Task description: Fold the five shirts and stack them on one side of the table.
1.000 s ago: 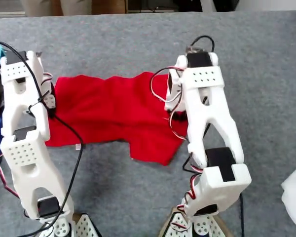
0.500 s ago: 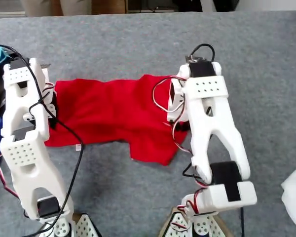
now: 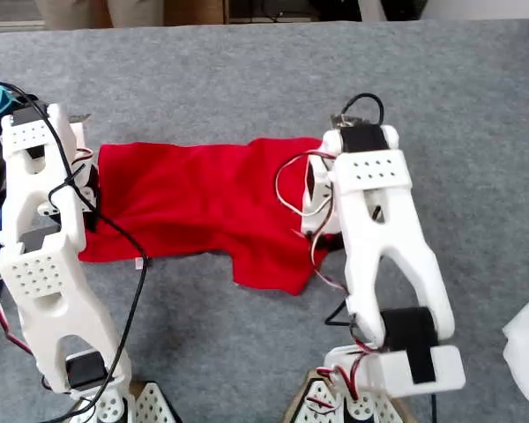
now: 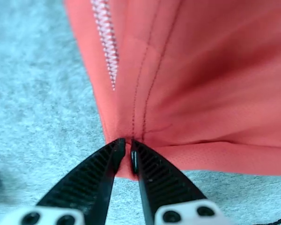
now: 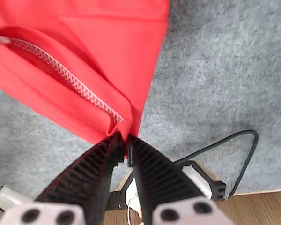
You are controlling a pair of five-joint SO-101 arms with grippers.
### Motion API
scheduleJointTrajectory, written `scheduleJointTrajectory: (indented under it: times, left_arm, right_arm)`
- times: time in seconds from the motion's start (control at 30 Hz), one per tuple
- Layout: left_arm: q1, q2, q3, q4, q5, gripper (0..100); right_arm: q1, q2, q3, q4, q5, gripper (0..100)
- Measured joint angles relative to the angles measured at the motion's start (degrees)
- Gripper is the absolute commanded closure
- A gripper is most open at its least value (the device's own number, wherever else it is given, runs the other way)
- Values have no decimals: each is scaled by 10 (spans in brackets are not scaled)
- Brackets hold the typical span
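The grey table (image 3: pixel 247 70) carried a red shirt (image 3: pixel 194 203) between the left hand (image 4: pixel 128 143) and right hand (image 5: pixel 123 139), each clamped on its edge.

1 shirt (image 3: pixel 194 198) spread out on the table (image 3: pixel 247 79), left gripper (image 4: pixel 128 144) at its left edge, right gripper (image 5: pixel 124 138) at its right edge

Likely a robotics lab or workshop: grey felt-covered tabletop (image 3: pixel 476 106), white plastic left arm (image 3: pixel 40 273) and right arm (image 3: pixel 370 172), exposed cables (image 3: pixel 146 273).
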Motion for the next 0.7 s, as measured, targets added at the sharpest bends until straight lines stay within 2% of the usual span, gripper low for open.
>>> scheduleJointTrajectory:
  times: [0.13, 0.2, 0.3, 0.4, 0.47, 0.7]
  left_arm:
    - [0, 0, 16, 0, -23, 978]
    - [0, 0, 29, 0, -47, 940]
    - [0, 0, 33, 0, -56, 819]
    - [-4, 0, 33, 0, -55, 804]
    - [-8, -2, 33, 0, -60, 802]
    - [-8, -113, 45, 0, -89, 804]
  right_arm:
    - [0, -14, 14, 0, 0, 989]
    - [0, -14, 14, 0, 6, 975]
    - [0, -14, 14, 0, 15, 856]
    - [0, -14, 14, 0, 16, 709]
    - [0, -14, 14, 0, 16, 666]
    - [0, -73, 6, 0, 17, 753]
